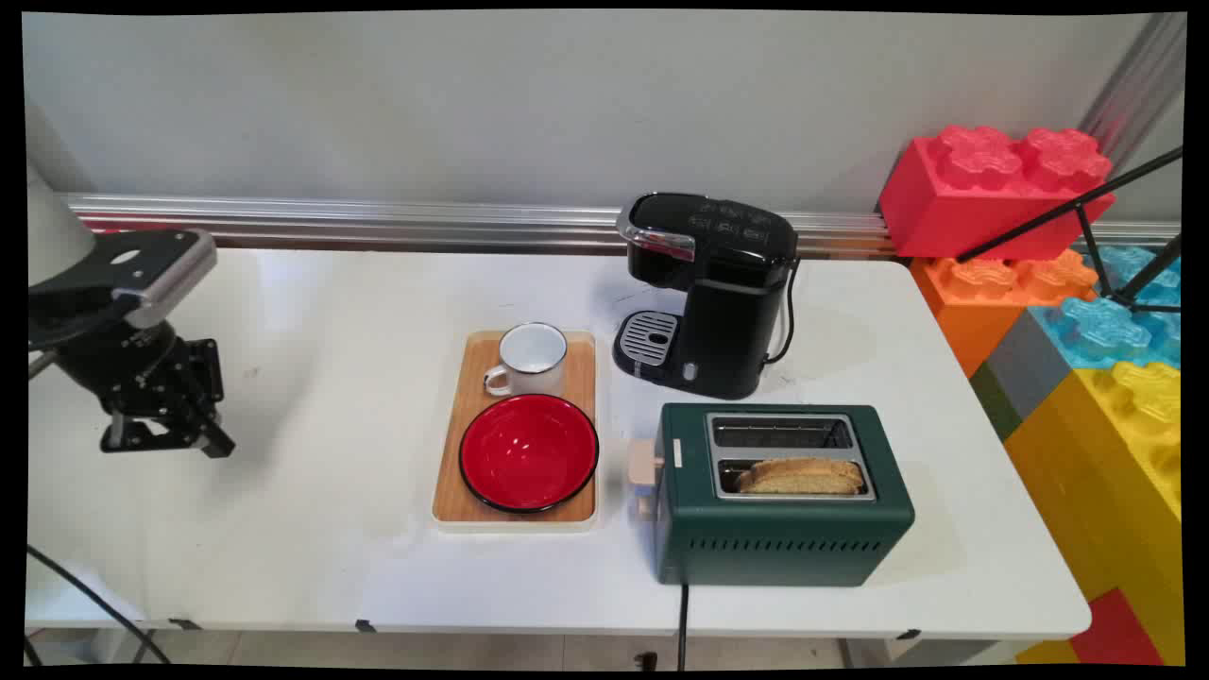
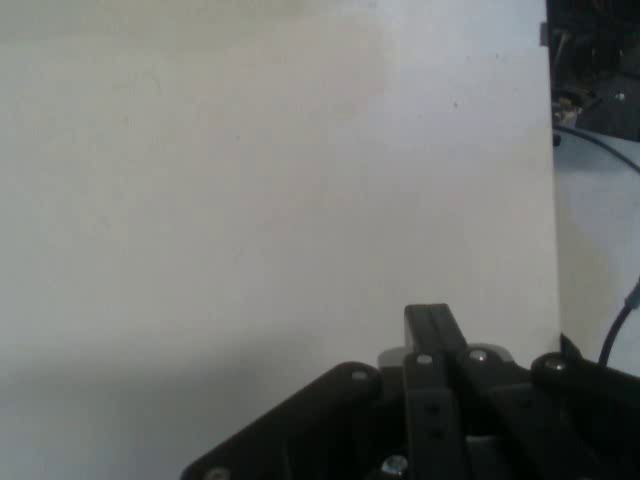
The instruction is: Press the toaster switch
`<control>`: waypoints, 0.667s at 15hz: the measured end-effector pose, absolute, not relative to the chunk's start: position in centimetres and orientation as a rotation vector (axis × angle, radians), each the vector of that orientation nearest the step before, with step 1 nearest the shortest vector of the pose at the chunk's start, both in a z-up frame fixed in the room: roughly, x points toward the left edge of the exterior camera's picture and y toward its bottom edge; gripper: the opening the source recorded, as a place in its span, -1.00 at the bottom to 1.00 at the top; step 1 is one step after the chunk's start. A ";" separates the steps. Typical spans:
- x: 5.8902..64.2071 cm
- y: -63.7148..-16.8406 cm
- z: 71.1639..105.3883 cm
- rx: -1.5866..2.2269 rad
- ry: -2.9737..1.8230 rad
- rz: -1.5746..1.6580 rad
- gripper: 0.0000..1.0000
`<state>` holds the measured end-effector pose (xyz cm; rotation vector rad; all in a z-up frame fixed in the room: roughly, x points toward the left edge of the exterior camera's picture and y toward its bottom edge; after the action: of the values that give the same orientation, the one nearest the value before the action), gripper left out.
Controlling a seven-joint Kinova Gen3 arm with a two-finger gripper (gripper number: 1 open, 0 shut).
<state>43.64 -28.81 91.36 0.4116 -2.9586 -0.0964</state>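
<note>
The claw [image 1: 170, 436] hangs pressed together and holding nothing over bare worktop [image 1: 312, 548], well left of the wooden tray [image 1: 453, 501]; mug [image 1: 527, 360] and red bowl [image 1: 529, 452] sit untouched on it.

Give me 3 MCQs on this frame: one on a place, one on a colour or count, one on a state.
1. Where does the white enamel mug stand?
A. on the wooden tray, behind the red bowl
B. under the coffee machine's spout
C. on the toaster

2. What colour is the two-slot toaster?
A. red
B. dark green
C. white

3. What is in the toaster's slots?
A. both are empty
B. each holds bread
C. the near one holds a slice of bread, the far one is empty

Answers:
1 A: the mug sits on the tray's far end, with the bowl nearer the camera.
2 B: its body is dark green with a beige lever.
3 C: bread shows only in the near slot.

The black gripper hangs over bare table at the left, apart from all of these.
</note>
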 end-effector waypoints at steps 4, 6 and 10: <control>41.3 -29.7 91.2 0.472 -2.887 -0.091 -1.00; 39.1 -30.5 91.3 0.501 -2.834 -0.081 -1.00; 34.7 -32.0 91.5 0.551 -2.750 -0.056 -1.00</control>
<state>34.67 -32.04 91.46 0.5505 -2.7496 -0.0561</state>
